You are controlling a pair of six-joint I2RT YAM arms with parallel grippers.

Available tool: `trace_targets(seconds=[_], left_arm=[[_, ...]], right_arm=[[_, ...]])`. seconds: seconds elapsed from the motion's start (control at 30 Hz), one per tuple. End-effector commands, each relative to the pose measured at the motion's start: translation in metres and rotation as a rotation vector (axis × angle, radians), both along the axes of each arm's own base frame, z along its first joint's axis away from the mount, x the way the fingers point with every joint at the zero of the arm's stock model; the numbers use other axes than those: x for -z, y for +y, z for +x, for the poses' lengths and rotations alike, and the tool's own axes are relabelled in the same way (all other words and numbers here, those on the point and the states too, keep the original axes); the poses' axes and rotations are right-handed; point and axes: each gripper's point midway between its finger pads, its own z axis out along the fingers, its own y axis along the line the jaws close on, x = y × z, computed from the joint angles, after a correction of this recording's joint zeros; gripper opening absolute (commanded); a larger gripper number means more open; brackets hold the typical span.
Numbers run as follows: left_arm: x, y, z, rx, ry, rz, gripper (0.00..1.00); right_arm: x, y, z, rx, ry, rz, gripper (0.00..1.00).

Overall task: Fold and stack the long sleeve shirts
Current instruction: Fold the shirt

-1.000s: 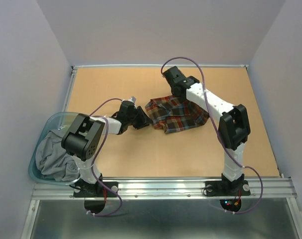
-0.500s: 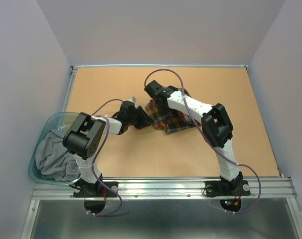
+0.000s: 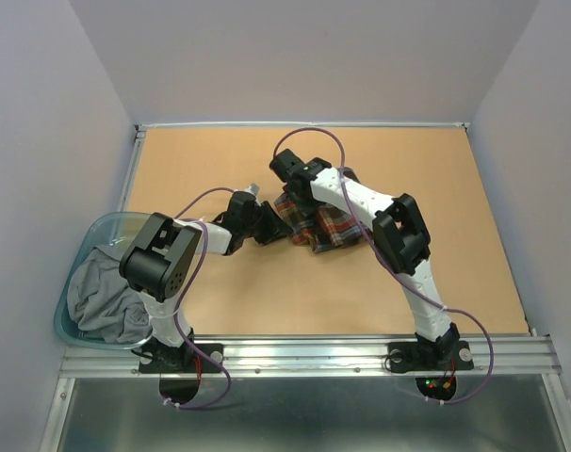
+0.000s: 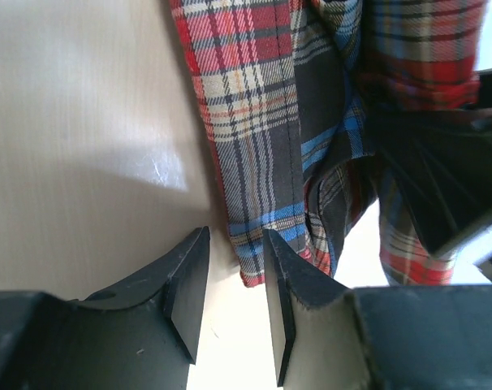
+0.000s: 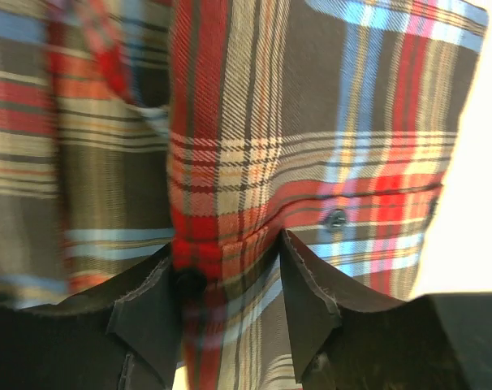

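A: Position of plaid shirt (image 3: 314,231)?
B: Lay bunched mid-worktop (image 3: 220,160), between both arms.
A: End effectors?
B: Right end effector (image 5: 226,244) sat released, fingers apart over the button strip. Left end effector (image 4: 234,236) was released too, tips just beside the shirt's left hem, gripping nothing.

Your left tool (image 4: 235,244) sits bottom centre, jaws parted with a clear gap. The plaid shirt (image 4: 254,122) runs down from the top of the frame, and its hemmed corner ends right at the fingertips. Bare desk (image 4: 84,122) fills the left side. A black chunk of the other arm (image 4: 441,179) covers the cloth at right.
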Motion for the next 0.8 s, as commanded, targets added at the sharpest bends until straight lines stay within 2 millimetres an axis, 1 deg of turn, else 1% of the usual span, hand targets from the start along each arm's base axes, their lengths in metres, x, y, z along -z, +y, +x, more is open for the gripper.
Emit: trace_targets(seconds=[0.0,0.1,0.17,0.23,0.3,0.33,0.37,0.47,0.57,0.7,0.77], left_arm=[[-0.004,-0.004,-0.002,0.017,-0.019,-0.022,0.43],[-0.005,-0.004,-0.002,0.018,-0.022,-0.022,0.43],[-0.005,-0.004,-0.003,0.023,-0.024,-0.023,0.43],[-0.006,-0.004,-0.002,0.023,-0.027,-0.022,0.43],[-0.006,-0.004,-0.002,0.023,-0.029,-0.021,0.43],[-0.006,-0.004,-0.001,0.022,-0.029,-0.022,0.43],[-0.007,-0.004,-0.001,0.025,-0.031,-0.022,0.43],[-0.006,-0.005,-0.001,0.022,-0.029,-0.021,0.43],[-0.005,-0.006,0.0,0.022,-0.026,-0.022,0.43],[-0.003,-0.007,0.001,0.019,-0.02,-0.021,0.43],[-0.002,-0.007,0.002,0.018,-0.016,-0.02,0.42]], right_arm=[[-0.058,0.044,0.004,0.028,-0.053,0.29,0.52],[-0.085,0.054,0.005,0.042,-0.083,0.384,0.52],[-0.09,0.054,0.003,0.052,-0.09,0.403,0.52],[-0.084,0.049,0.0,0.064,-0.088,0.385,0.52],[-0.073,0.046,-0.006,0.067,-0.058,0.372,0.52],[-0.073,0.045,-0.008,0.069,-0.052,0.376,0.52],[-0.063,0.043,-0.013,0.076,-0.033,0.365,0.53],[-0.057,0.035,-0.016,0.083,-0.036,0.341,0.54],[-0.044,0.026,-0.021,0.094,-0.02,0.301,0.54],[-0.025,0.024,-0.027,0.092,0.012,0.282,0.55],[-0.02,0.022,-0.026,0.097,0.011,0.276,0.55]])
